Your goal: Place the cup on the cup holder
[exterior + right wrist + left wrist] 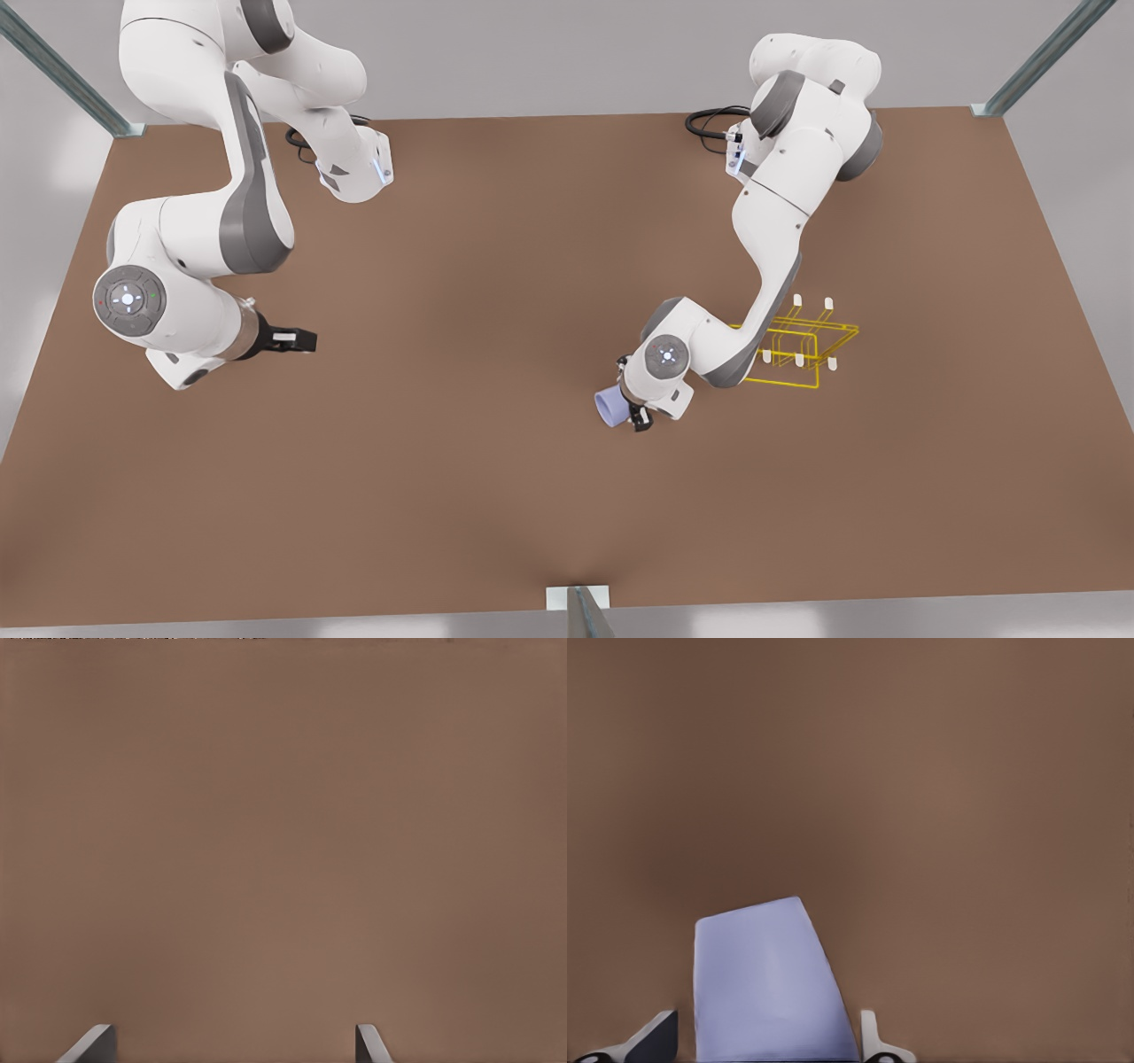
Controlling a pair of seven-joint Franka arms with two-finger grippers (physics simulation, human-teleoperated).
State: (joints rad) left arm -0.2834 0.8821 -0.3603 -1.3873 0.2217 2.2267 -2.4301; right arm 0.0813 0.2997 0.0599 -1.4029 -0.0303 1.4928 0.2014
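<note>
The pale lavender-blue cup [609, 408] is between the fingers of my left gripper [627, 414], on the arm at the front view's right, and appears tilted. In the left wrist view the cup [766, 983] stands between the two fingertips [656, 1038] of the left gripper [766, 1043], which is shut on it over the brown table. The yellow wire cup holder [802, 347] with white-tipped prongs stands just beyond that arm's elbow, partly hidden by the forearm. My right gripper [306, 339], at the front view's left, waits open with nothing in it; its fingertips [93, 1043] frame bare table.
The brown table [496, 266] stretches wide between the two arms. Metal frame posts [580, 607] stand at the table's corners and at the middle of the near edge. Black cables lie by both arm bases.
</note>
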